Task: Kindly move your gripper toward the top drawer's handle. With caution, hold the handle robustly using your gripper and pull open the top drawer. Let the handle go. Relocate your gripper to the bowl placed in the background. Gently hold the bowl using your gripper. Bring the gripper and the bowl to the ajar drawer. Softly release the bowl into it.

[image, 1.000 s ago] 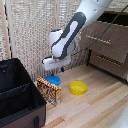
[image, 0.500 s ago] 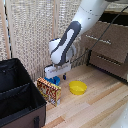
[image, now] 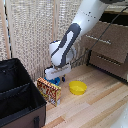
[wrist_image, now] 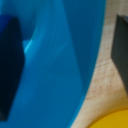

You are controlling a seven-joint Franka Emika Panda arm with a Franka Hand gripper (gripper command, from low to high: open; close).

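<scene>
Hovering low over the blue bowl (image: 56, 79), the pincer (image: 54, 77) sits at the end of the white arm (image: 75, 35), down by the wooden floor (image: 100, 105) in front of the wicker screen (image: 35, 30).

Wrist view: bowl (wrist_image: 55, 60) fills most of the frame. One dark blue fingertip (wrist_image: 10, 65) is over the bowl's inside, the other (wrist_image: 121, 45) is outside the rim over the wood. Pincer is spread and straddles the bowl wall. The pads haven't closed on it yet.

Bowl sits on the floor, just behind the patterned box (image: 49, 91) and near the yellow bowl (image: 77, 88), which is toward the exterior view's right. Yellow rim also shows in a corner of the wrist view (wrist_image: 112, 120).

Top drawer (image: 107, 40) is pulled out from the dark cabinet; its handle (image: 97, 39) is well apart from the pincer. Lower drawer (image: 107, 62) is flush.

Black case (image: 17, 95) stands on the exterior view's left, beside the box.
</scene>
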